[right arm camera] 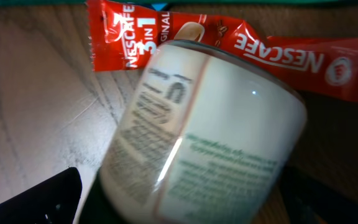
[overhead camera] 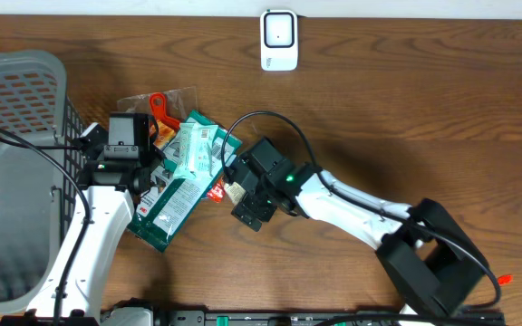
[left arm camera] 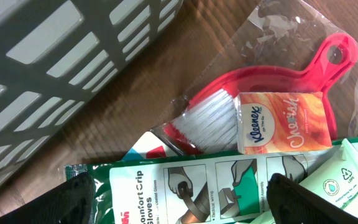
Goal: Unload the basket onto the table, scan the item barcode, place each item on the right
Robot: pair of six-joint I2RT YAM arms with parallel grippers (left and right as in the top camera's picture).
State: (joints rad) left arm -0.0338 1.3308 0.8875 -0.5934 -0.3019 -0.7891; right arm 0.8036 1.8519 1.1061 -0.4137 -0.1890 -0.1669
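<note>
A white, label-wrapped jar point(right arm camera: 197, 130) lies on its side between the fingers of my right gripper point(right arm camera: 185, 202). It looks blurred, and the jaws stand wide on either side without clearly pressing it. No barcode reads clearly on it. In the overhead view the right gripper point(overhead camera: 241, 192) sits at the right edge of the item pile. My left gripper point(left arm camera: 185, 205) is open and hovers over a green gloves pack point(left arm camera: 185, 180) with nothing between its fingers. The white scanner point(overhead camera: 279, 41) stands at the table's back edge, far from both grippers.
A grey basket point(overhead camera: 16, 81) fills the left side, close to the left arm. The pile holds a red dustpan and brush in a clear bag point(left arm camera: 278, 81), a Kleenex pack point(left arm camera: 284, 121), a pale green wipes pack point(overhead camera: 198, 149) and a red Nescafe sachet point(right arm camera: 241, 43).
</note>
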